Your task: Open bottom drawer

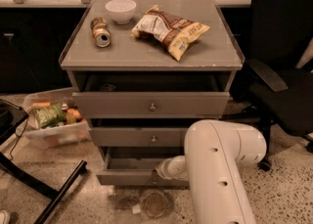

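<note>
1. Three grey drawers are seen pulled out of the cabinet (146, 57). The bottom drawer (124, 177) sits lowest, just above the floor, and is drawn out farthest.
2. The gripper (162, 170) is placed at that drawer's front edge, right of middle; its state cannot be told.
3. The cabinet's lower right corner is covered by the white arm (220, 169).
4. A white bowl (121, 10), a tipped can (101, 32) and a snack bag (168, 28) are laid on top.
5. A plastic bin (54, 129) is set to the left and an office chair (283, 71) to the right.
</note>
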`<state>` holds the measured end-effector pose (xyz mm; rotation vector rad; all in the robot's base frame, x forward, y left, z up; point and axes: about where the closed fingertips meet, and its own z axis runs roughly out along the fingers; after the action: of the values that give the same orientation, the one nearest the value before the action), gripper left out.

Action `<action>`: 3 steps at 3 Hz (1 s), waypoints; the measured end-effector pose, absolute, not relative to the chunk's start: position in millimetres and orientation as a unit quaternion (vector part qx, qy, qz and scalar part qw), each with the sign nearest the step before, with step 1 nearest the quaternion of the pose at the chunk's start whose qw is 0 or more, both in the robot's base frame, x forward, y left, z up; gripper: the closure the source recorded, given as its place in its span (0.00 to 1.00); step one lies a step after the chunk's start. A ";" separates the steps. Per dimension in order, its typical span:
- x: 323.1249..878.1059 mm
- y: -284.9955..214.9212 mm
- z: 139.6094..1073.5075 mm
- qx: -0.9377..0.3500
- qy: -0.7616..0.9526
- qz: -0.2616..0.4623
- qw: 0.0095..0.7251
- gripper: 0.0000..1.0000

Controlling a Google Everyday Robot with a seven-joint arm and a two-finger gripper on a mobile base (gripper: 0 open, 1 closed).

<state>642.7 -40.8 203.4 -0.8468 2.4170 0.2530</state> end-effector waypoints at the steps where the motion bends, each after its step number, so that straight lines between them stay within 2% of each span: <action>1: 643.2 -41.4 203.2 -0.312 0.893 0.121 0.301 1.00; 3: 643.2 -47.6 208.7 -0.285 0.885 0.159 0.332 1.00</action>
<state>643.2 -47.6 208.7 -0.7438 2.3140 0.4148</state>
